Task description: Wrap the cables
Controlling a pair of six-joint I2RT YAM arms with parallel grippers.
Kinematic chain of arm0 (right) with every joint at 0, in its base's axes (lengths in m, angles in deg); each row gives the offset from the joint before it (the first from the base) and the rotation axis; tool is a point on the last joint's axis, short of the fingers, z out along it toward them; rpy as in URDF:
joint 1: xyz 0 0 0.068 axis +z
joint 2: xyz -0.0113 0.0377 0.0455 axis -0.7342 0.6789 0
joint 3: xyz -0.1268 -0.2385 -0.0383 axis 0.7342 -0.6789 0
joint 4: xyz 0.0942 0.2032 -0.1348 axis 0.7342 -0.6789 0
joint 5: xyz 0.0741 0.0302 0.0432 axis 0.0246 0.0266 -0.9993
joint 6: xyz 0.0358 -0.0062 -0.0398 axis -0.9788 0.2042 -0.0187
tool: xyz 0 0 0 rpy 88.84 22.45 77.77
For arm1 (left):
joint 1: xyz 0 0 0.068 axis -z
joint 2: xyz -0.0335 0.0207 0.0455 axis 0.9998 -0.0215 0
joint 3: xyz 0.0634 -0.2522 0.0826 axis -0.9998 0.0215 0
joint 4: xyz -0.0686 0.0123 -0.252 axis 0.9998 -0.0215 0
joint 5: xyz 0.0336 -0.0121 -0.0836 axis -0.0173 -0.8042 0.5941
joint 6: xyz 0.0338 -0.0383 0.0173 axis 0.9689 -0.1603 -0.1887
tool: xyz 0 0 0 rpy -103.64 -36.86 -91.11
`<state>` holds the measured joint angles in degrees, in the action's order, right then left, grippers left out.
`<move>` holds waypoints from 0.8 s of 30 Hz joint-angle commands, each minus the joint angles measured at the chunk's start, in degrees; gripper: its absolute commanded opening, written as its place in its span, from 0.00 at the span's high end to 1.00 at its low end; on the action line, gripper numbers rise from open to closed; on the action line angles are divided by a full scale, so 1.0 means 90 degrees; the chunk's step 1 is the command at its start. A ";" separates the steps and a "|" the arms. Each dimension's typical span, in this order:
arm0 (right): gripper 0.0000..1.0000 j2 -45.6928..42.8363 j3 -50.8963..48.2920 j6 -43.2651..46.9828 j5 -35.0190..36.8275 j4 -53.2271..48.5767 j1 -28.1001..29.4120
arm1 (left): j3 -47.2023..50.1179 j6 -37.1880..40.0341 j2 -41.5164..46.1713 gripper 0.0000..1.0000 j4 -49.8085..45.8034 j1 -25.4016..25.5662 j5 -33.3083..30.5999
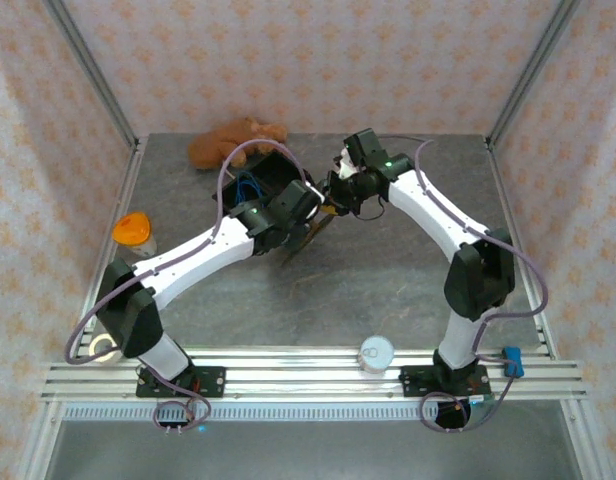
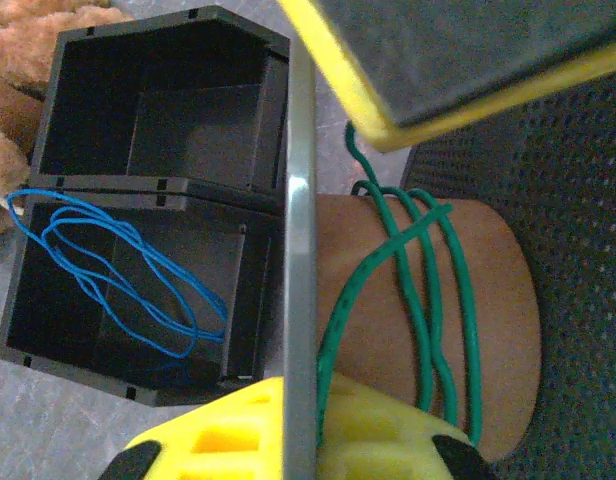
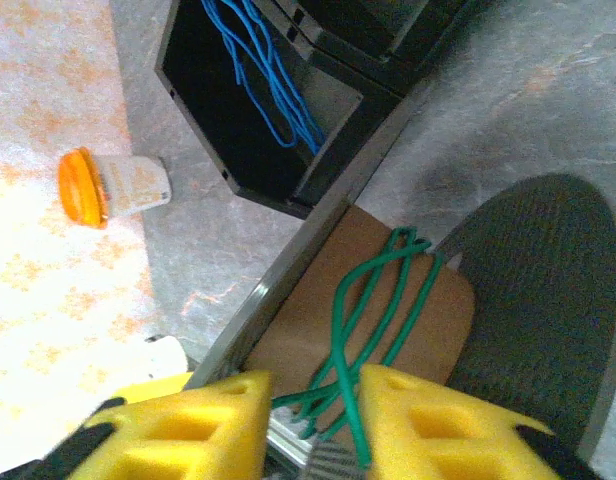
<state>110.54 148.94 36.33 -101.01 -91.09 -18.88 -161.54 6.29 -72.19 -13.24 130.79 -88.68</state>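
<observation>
Green cable (image 2: 428, 300) partly wound on spool (image 2: 498, 300); blue cable (image 2: 118, 270) unwrapped in black box (image 2: 158, 120) beside spool. Left gripper (image 2: 300, 420) clenched on spool flange, right gripper (image 3: 313, 420) released, jaws apart around green strands.

Grey table (image 1: 388, 290), patterned peach walls (image 1: 288, 60)

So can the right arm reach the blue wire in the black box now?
Probably yes: the blue cable lies loose in the open-topped box close by, but green cable strands run through the right gripper.
</observation>
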 commanded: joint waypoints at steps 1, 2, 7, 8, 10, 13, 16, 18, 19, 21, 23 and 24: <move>0.63 -0.0871 0.0269 0.0055 -0.0373 -0.0291 0.0277 | 0.0094 -0.0145 0.0307 1.00 0.0815 -0.0062 -0.0009; 0.61 -0.0973 0.0279 0.0047 -0.0374 -0.0298 0.0277 | 0.0093 -0.0139 0.0336 1.00 0.0783 -0.0076 -0.0020; 0.49 -0.1475 0.0327 0.0026 -0.0400 -0.0244 0.0277 | 0.0090 -0.0095 0.0435 1.00 0.0709 -0.0116 -0.0025; 0.47 -0.1551 0.0342 0.0064 -0.0429 -0.0269 0.0280 | 0.0094 -0.0090 0.0441 1.00 0.0688 -0.0137 -0.0039; 0.45 -0.1669 0.0460 0.0316 -0.0166 -0.0592 0.0277 | 0.0091 -0.0086 0.0427 1.00 0.0643 -0.0179 -0.0077; 0.43 -0.1722 0.0864 0.0966 0.1016 -0.1706 0.0292 | 0.0057 -0.0075 0.0424 1.00 0.0517 -0.0230 -0.0214; 0.41 -0.1883 0.0904 0.1327 0.1227 -0.1956 0.0307 | 0.0054 -0.0078 0.0474 1.00 0.0486 -0.0304 -0.0268; 0.39 -0.2033 0.0802 0.1535 0.0997 -0.1865 0.0307 | 0.0027 -0.0120 0.0521 1.00 0.0441 -0.0397 -0.0226; 0.38 -0.2079 0.0799 0.1574 0.1085 -0.1900 0.0310 | 0.0016 -0.0141 0.0564 1.00 0.0442 -0.0425 -0.0207; 0.37 -0.2171 0.0755 0.1656 0.1458 -0.1960 0.0296 | -0.0012 -0.0187 0.0690 1.00 0.0432 -0.0471 -0.0156; 0.35 -0.2281 0.0612 0.1641 0.1762 -0.1867 0.0272 | -0.0068 -0.0260 0.0855 1.00 0.0357 -0.0539 -0.0184; 0.34 -0.2323 0.0527 0.1618 0.1875 -0.1799 0.0250 | -0.0121 -0.0296 0.0944 1.00 0.0306 -0.0571 -0.0210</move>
<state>90.10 154.97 48.92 -89.27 -106.28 -16.19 -160.99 5.90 -67.95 -11.45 126.44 -88.05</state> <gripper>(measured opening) 0.651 0.080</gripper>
